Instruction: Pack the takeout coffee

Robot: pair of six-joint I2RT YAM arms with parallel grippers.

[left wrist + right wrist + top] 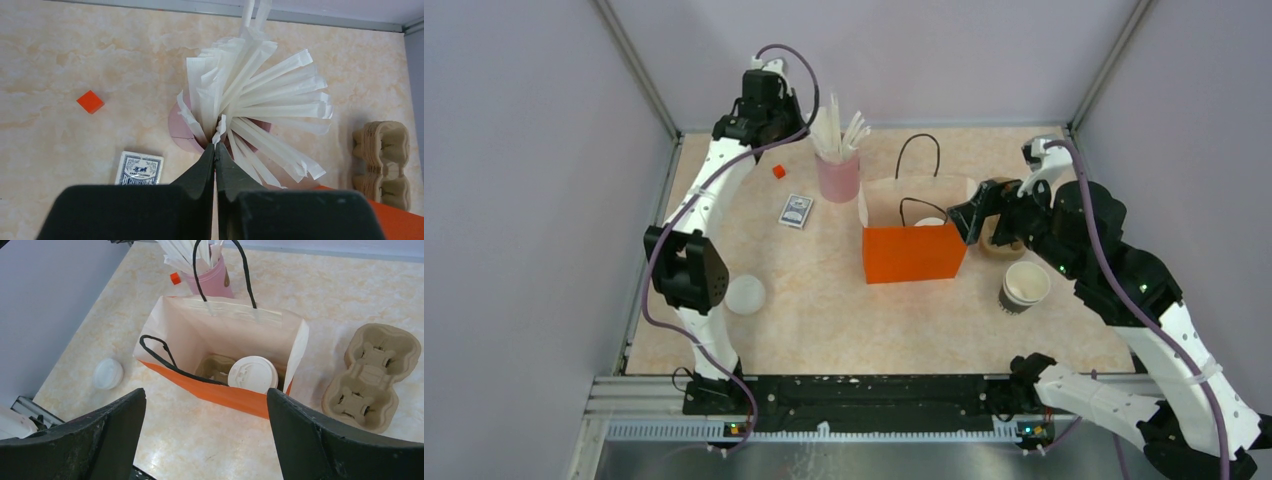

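Top view: table (824, 320) w/ orange bag (914, 255) upright mid-table; R gripper (207, 440) hangs over the bag's open mouth, jaws wide, nothing in them. L gripper (216, 147) at far-left, jaws closed, tips against wrapped straws (270, 100) in pink cup (175, 122); can't tell if one's pinched. Coffee (252, 374) stands inside bag, lid on, in a pulp tray (216, 367).

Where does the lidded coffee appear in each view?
Top external: the coffee is near the centre, inside the orange bag.
Left wrist: not in it.
Right wrist: centre, inside the bag.
Shared landmark: the bag, which in the left wrist view is at the lower right corner.
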